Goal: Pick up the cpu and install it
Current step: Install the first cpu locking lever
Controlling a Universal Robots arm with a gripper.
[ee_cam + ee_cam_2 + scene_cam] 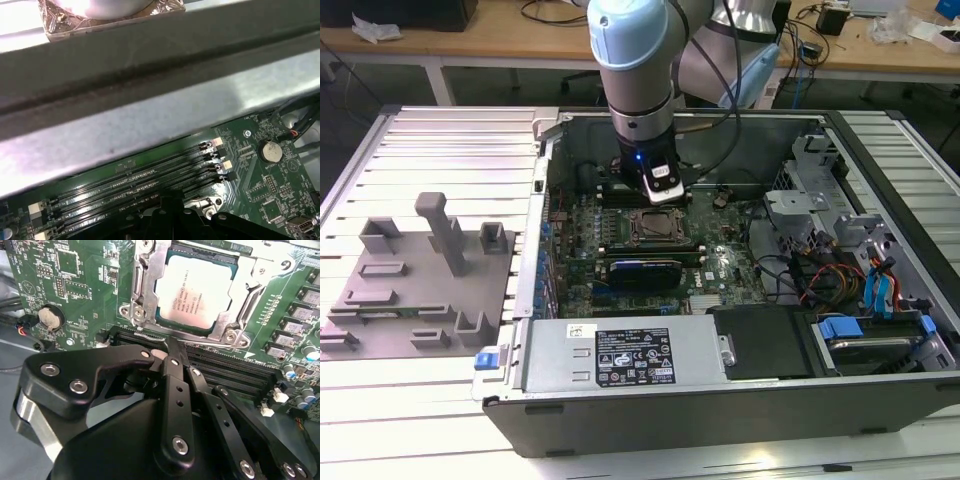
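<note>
Inside the socket (200, 290) on the motherboard (75, 290) sits the cpu (194, 290).

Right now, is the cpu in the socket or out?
In. The cpu lies flat inside the socket's metal frame on the motherboard; the gripper, fingers together, holds nothing.
</note>
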